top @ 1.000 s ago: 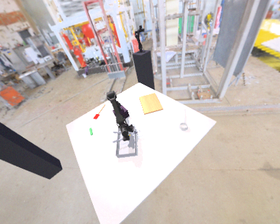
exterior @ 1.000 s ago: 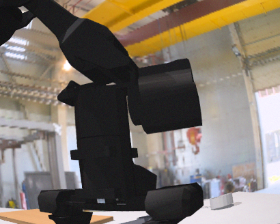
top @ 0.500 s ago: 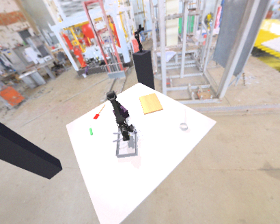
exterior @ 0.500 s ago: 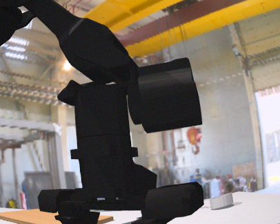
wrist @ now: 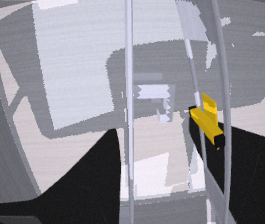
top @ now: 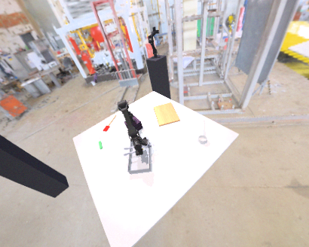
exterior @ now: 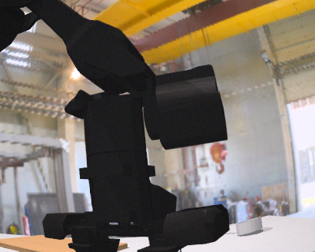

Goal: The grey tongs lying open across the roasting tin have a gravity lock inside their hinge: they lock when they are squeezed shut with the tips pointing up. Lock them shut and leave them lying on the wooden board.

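Gripper (top: 139, 151) (exterior: 125, 246) (wrist: 153, 129) pinches the tongs (top: 128, 153) (wrist: 129, 100) below it, partly squeezed; locking probably needs tips raised, then full closure.

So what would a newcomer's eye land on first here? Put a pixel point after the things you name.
Probably the black arm, its gripper (top: 139, 151) (wrist: 153, 129) down over the grey roasting tin (top: 130, 166). Next, the bright yellow piece (wrist: 206, 126) by the right-hand finger in the wrist view, then the wooden board (top: 166, 114) (exterior: 32, 243) on the white table.

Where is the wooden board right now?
In the top view, the wooden board lies on the white table near its far corner, right of the arm.
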